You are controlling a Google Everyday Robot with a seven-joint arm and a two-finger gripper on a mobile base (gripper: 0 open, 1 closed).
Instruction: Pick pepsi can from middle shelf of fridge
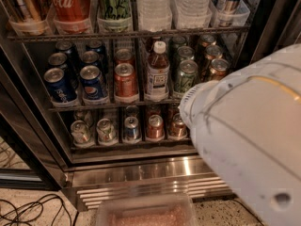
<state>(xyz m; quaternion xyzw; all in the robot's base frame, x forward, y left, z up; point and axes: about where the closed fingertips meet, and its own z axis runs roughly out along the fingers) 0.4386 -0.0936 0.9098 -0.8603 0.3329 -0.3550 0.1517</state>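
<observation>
The fridge [141, 175] stands open in front of me in the camera view. Its middle shelf [108, 105] is a dark wire rack. At the left front of it stand two blue pepsi cans, one [93, 84] showing the round logo and one [59, 86] further left, with more blue cans behind them. To their right come an orange-red can [125, 81], a white-capped bottle [157, 70] and a green can [186, 76]. My bulky white arm [249, 140] fills the lower right, well right of the pepsi cans. My gripper is at the left tip of the arm.
The upper rack holds a red Coca-Cola can [70, 4], a green can [114, 4] and water bottles [154, 6]. Several cans stand on the lowest rack [127, 142]. A clear plastic tub [146, 213] sits at the bottom edge, and black cables [28, 208] lie on the floor at left.
</observation>
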